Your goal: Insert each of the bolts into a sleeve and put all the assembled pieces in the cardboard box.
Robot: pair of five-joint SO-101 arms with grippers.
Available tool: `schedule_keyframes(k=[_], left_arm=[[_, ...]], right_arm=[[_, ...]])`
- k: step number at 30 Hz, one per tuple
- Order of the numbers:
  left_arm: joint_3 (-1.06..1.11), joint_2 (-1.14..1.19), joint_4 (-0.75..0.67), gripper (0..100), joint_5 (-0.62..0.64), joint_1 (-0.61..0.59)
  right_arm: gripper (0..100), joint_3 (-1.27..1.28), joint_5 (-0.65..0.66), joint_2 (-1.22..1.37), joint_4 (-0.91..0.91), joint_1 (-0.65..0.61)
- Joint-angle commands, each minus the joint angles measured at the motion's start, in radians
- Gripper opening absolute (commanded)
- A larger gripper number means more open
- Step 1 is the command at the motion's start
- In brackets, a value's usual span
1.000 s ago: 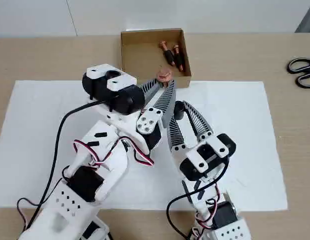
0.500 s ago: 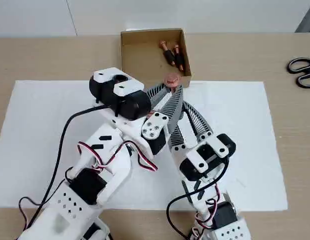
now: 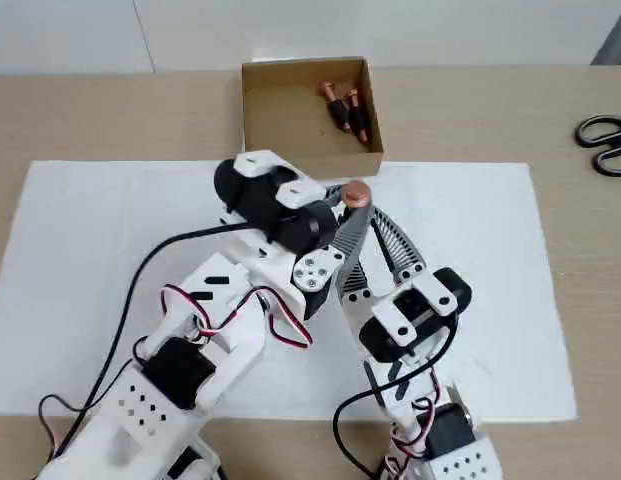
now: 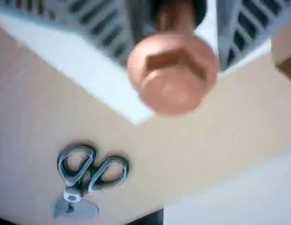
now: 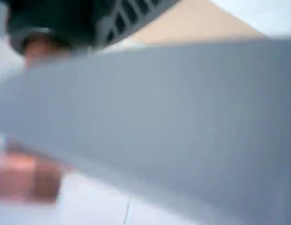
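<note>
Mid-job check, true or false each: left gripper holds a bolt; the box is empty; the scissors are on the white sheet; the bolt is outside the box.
The left gripper holds a copper bolt: true.
The cardboard box is empty: false, two assembled pieces lie in it.
The scissors lie on the white sheet: false, they lie on the bare table beside it.
The bolt is outside the box: true, over the sheet.
</note>
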Motion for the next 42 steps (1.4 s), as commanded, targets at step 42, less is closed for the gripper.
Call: schedule_keyframes(k=[42], left_arm=[[0.526,-0.865,-0.037,1,-0.124,-0.318]], right_arm=[[0.6,-0.436,0.057,0.127,0.450,0.272]])
